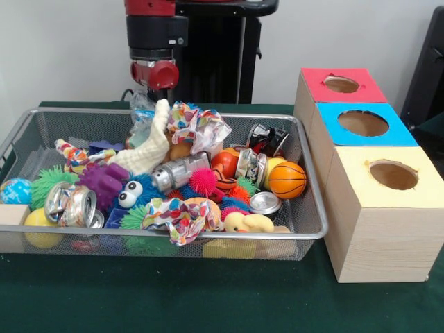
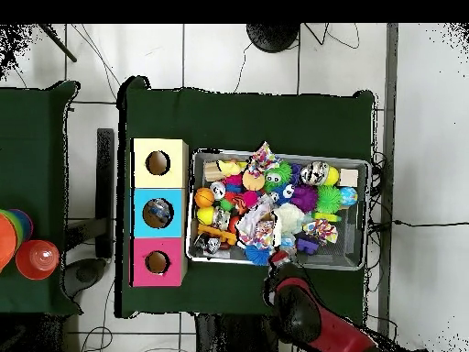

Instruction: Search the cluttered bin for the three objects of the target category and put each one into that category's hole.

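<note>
A wire mesh bin (image 1: 311,208) holds a heap of toys, cloths and cans. Crushed metal cans lie at its near left (image 1: 71,205), middle (image 1: 179,172) and far right (image 1: 267,139). An orange basketball (image 1: 286,179), a pink spiky ball (image 1: 203,182), a yellow duck (image 1: 248,223) and a spotted cloth (image 1: 182,215) lie among them. My gripper (image 1: 143,111) hangs at the bin's far side, just behind a white cloth (image 1: 149,149). In the overhead view the gripper (image 2: 279,259) is at the bin's lower edge. I see nothing lifted.
Three wooden boxes with round holes stand in a row beside the bin: red-topped (image 1: 341,84), blue-topped (image 1: 363,123) and yellow-topped (image 1: 393,175). Something grey shows inside the blue box's hole (image 2: 158,213). Coloured cups (image 2: 23,243) stand on a separate table.
</note>
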### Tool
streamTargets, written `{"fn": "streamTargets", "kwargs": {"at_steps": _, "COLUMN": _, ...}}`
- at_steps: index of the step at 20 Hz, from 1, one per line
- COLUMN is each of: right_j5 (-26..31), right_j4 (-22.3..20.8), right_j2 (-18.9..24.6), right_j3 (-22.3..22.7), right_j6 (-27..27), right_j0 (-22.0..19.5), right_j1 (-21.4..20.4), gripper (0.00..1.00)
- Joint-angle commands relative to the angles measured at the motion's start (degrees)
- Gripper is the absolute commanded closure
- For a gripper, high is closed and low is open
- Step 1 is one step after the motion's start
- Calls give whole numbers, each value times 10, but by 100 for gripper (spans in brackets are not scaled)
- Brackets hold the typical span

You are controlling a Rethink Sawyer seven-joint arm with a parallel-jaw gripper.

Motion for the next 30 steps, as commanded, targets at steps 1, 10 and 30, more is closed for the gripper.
{"fn": "streamTargets", "kwargs": {"at_steps": 1, "right_j5": 63, "right_j4": 49, "right_j2": -53, "right_j3": -44, "right_j6": 56, "right_j0": 45, "right_j1": -50, "gripper": 0}}
{"fn": "streamTargets", "kwargs": {"at_steps": 10, "right_j5": 280, "right_j4": 91, "right_j2": -148, "right_j3": -107, "right_j6": -4, "right_j0": 145, "right_j1": -147, "gripper": 0}}
{"fn": "streamTargets", "kwargs": {"at_steps": 30, "right_j5": 416, "right_j4": 47, "right_j2": -177, "right_j3": -181, "right_j6": 35, "right_j0": 181, "right_j1": -177, "gripper": 0}}
